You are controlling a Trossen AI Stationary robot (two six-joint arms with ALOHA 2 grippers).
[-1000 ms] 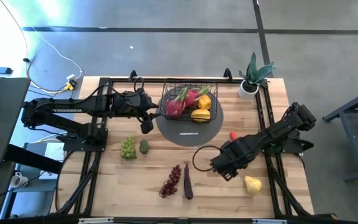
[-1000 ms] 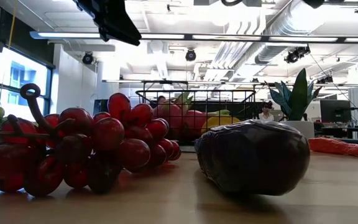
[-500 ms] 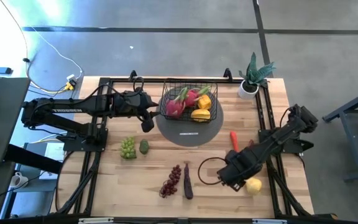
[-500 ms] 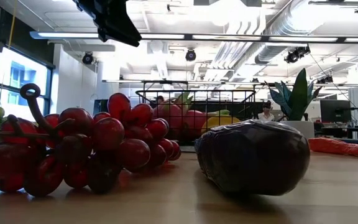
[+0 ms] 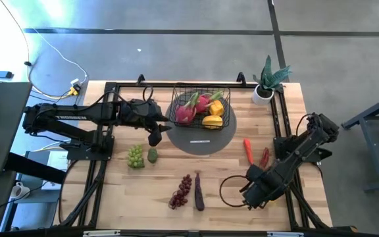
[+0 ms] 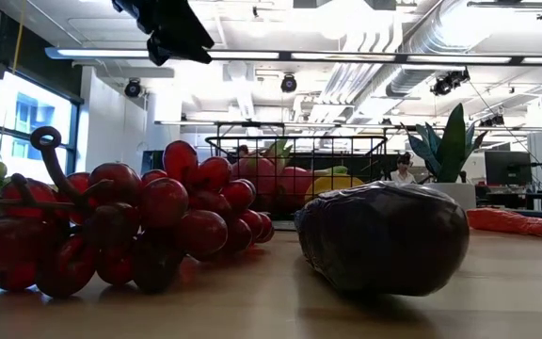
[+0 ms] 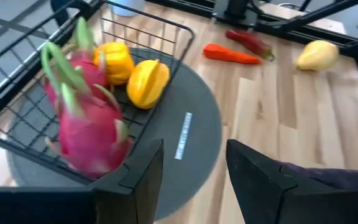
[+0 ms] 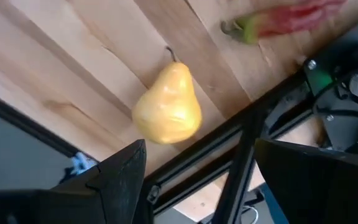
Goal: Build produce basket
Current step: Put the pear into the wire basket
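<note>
The black wire basket stands on a round grey disc and holds pink dragon fruits and yellow fruits. My left gripper hangs open and empty by the disc's left edge. It also shows in the left wrist view. My right gripper is open above a yellow pear that lies on the table near the near right corner. Its fingers stand clear of the pear. In the high view that arm hides the pear.
Green grapes and a small green fruit lie left of centre. Red grapes and a purple eggplant lie near the front edge. An orange carrot and a red chili lie right of the disc. A potted plant stands at the far right.
My right gripper has gone toward the table's near edge and a little to the right, from beside the carrot and chili to above the pear, uncovering the carrot and chili. My left gripper has shifted slightly toward the near edge. No produce has moved.
</note>
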